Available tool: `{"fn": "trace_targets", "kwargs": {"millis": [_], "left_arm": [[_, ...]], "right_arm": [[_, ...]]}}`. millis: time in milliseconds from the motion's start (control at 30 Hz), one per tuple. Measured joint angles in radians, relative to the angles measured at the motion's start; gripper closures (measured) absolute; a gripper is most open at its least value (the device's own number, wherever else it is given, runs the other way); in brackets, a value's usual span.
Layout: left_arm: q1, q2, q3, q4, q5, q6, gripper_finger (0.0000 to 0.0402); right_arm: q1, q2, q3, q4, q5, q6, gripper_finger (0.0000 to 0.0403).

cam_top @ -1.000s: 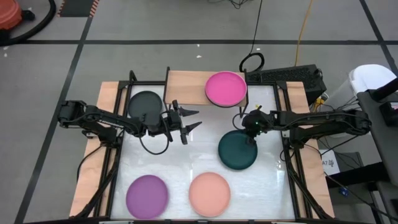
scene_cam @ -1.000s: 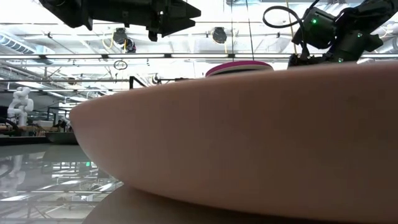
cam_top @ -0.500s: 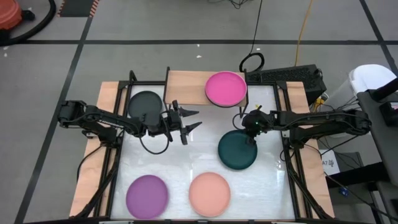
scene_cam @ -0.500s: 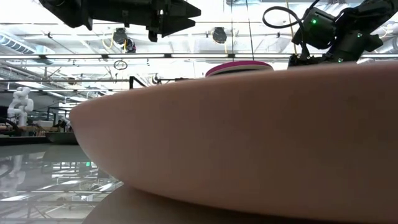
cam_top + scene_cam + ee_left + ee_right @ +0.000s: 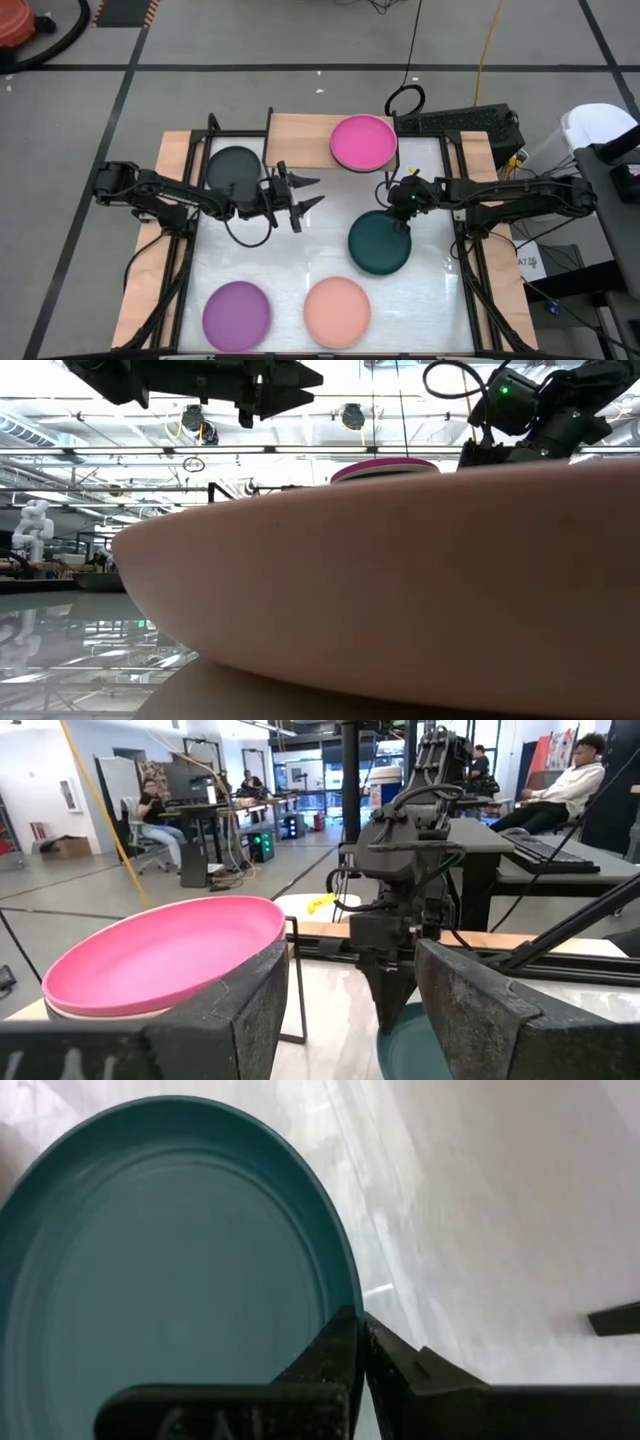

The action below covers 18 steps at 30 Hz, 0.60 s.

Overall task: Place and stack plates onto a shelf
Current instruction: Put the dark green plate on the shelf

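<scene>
The teal plate lies right of the table's middle, and my right gripper is shut on its far rim. My left gripper hangs open above the table's middle, touching nothing, pointing toward the right arm. The magenta plate rests on the light-wood shelf at the far edge. In the left wrist view a pale rim shows under the magenta plate. A charcoal plate sits left of the shelf. The purple plate and the salmon plate lie flat near the near edge. My right gripper pinches the teal plate's rim between its two fingers, one on the plate's inner side and one outside it. The fingers come from above, pointing down, at the plate's far right edge. Whether that edge is off the table, I cannot tell.
The salmon plate fills the low view's foreground and hides most of the table. Black frame rails run along the table's left and right sides. The shelf's left half is bare wood. People sit at desks in the room beyond.
My right gripper has risen slightly in the low view, and the teal plate has shifted a little toward the table's left.
</scene>
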Motion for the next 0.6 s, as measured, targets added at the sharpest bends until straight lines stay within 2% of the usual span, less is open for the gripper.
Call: {"fn": "trace_targets", "kwargs": {"millis": [600], "left_arm": [[-0.053,-0.128,-0.004,-0.06,-0.01,0.091,0.0179]], "right_arm": [[0.006,0.0,0.0,-0.004,0.003,0.033,0.0403]]}}
